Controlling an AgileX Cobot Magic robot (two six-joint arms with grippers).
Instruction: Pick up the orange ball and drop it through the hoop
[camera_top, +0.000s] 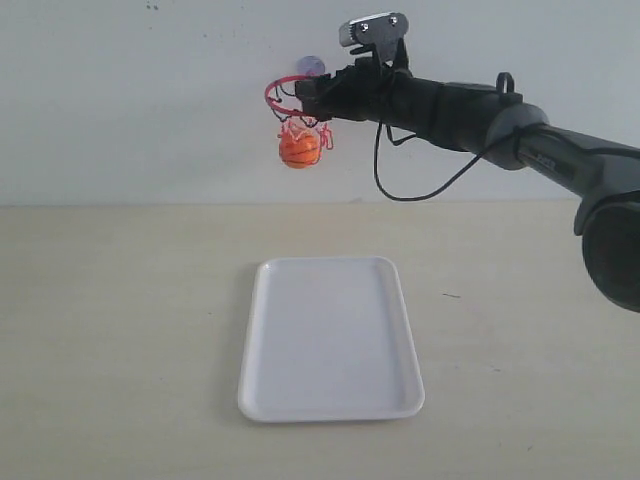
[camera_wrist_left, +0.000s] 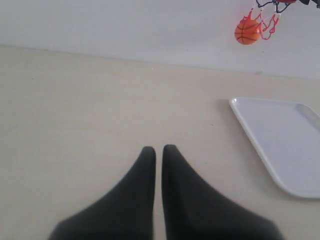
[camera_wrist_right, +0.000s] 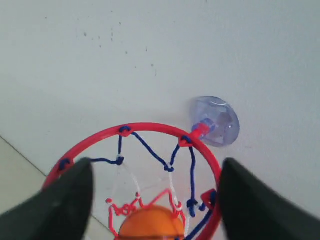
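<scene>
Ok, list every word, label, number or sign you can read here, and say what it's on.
No text can be read in any view.
Right arm: faint pale marks on the dark casing, too blurred to read.
Ball: black seam lines only, no lettering.
Tray: plain white, nothing printed.

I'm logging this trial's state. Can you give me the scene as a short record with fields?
hoop: red ring with string net, on a suction cup stuck to the wall
ball: orange, inside the net, below the ring
right gripper: open, at the ring, above the ball, not holding it
left gripper: shut, holding nothing, low over the table
tray: white, flat on the table
</scene>
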